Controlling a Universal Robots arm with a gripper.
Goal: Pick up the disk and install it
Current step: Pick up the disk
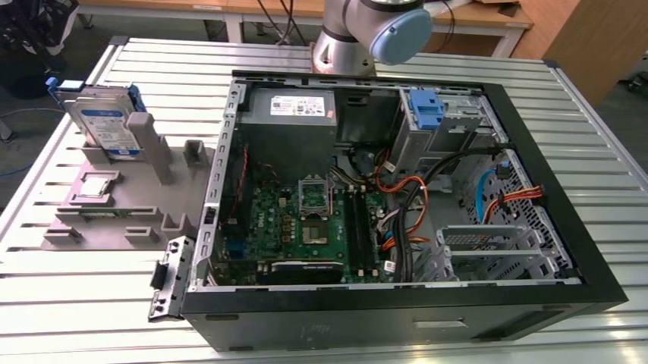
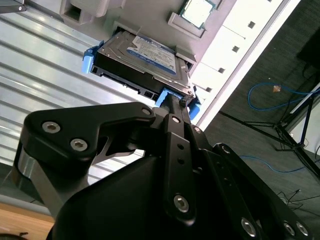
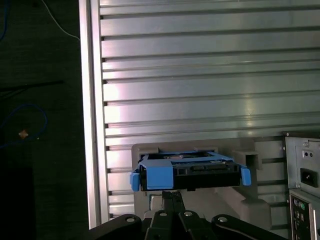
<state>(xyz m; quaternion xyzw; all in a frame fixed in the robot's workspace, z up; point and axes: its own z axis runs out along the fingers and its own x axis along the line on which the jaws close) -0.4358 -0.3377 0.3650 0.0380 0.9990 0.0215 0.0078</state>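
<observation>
The disk (image 2: 145,60), a silver hard drive with a white-and-blue label and blue plastic side rails, is seen standing on edge in a slot of a grey holder (image 1: 132,205), at the exterior view's left, in the upper part of the frame (image 1: 106,125). In both wrist views the gripper (image 3: 172,194) is aimed at the disk's near edge, with its black jaws drawn together and nothing gripped between them. In the second wrist view its tips (image 2: 181,102) are seen against the blue rail at the disk's end, though whether contact is made cannot be told. A small square CPU chip (image 1: 93,187) is laid flat in a recess of the same holder, just beside the disk. The holder is set on a ribbed aluminium table (image 1: 81,303), close beside an open black computer case (image 1: 405,303) lying on its side. Inside the case a grey power supply (image 1: 294,106) is mounted in the upper part, a green motherboard (image 1: 303,227) is seen below it, and a drive bay with a blue bracket (image 1: 430,114) is found towards the exterior view's right. The robot arm (image 1: 369,30) is seen at the frame's top centre, behind the case. A blue cable (image 2: 280,90) is seen on the dark floor beyond the table's edge.
</observation>
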